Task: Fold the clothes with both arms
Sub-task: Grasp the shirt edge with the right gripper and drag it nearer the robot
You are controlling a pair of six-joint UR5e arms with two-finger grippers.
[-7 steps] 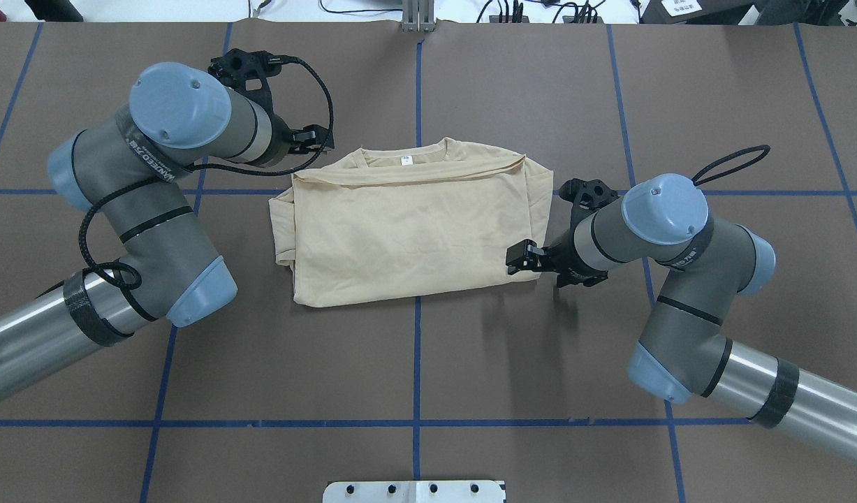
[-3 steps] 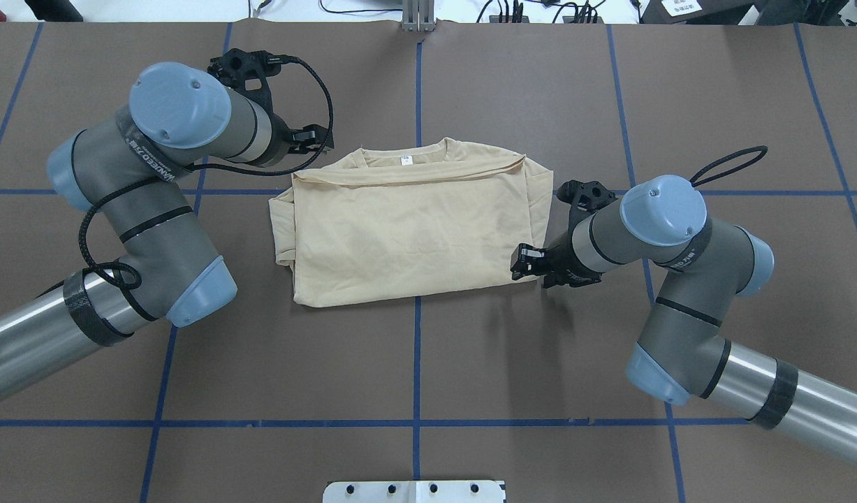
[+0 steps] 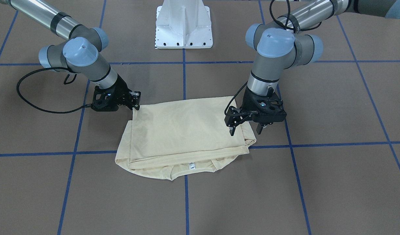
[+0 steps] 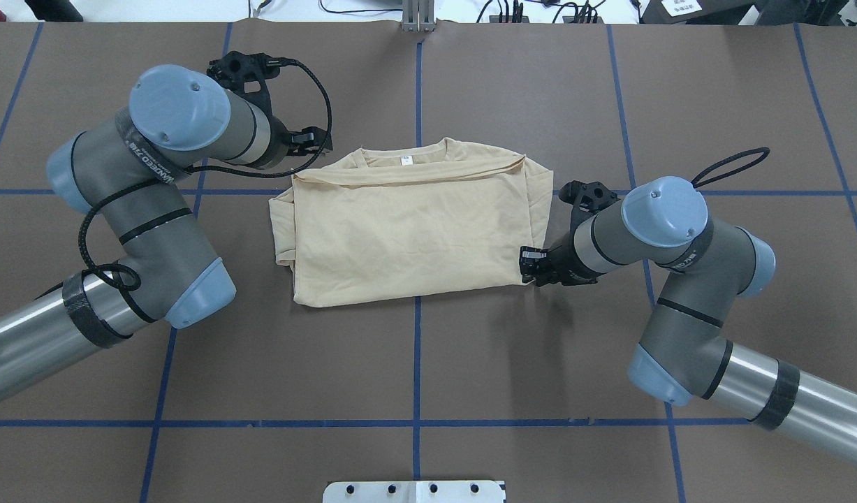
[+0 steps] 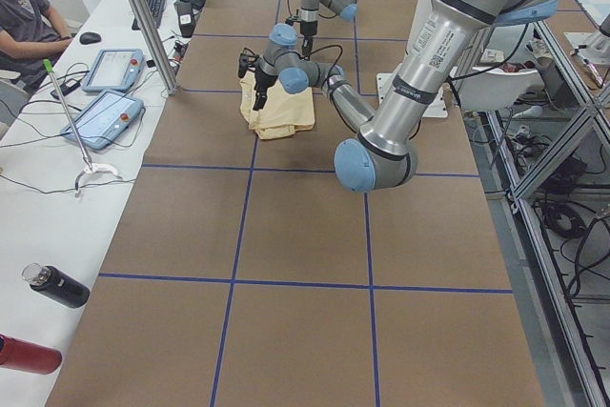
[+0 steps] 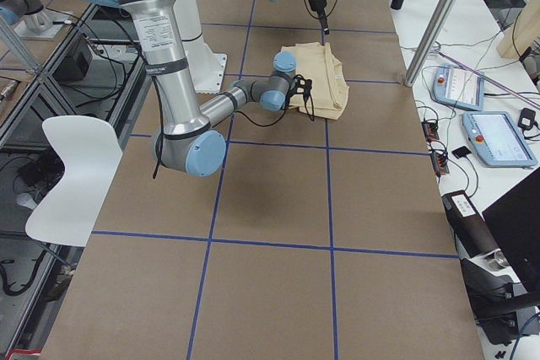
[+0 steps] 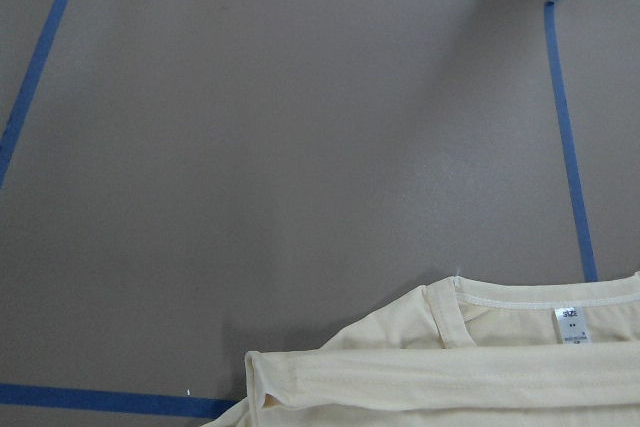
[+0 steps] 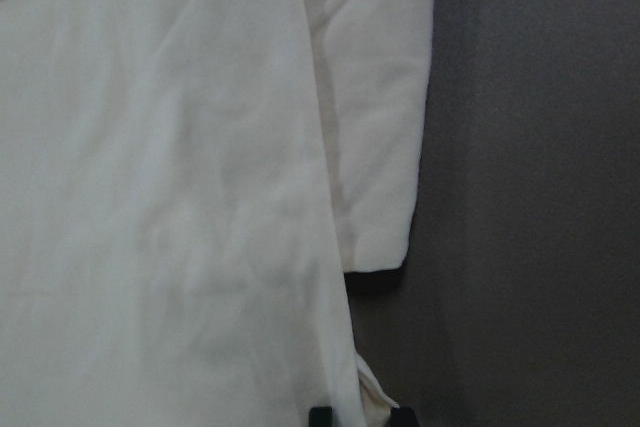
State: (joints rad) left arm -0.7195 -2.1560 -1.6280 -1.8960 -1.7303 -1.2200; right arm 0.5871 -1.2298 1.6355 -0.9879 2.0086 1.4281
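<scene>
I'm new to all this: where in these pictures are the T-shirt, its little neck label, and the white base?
T-shirt (image 4: 407, 230), overhead view, middle of the folded top layer.
neck label (image 4: 405, 160), overhead view, the white tag inside the collar.
white base (image 3: 183, 29), front-facing view, its front face.

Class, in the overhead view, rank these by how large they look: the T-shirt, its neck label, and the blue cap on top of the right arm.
1. T-shirt
2. blue cap
3. neck label
</scene>
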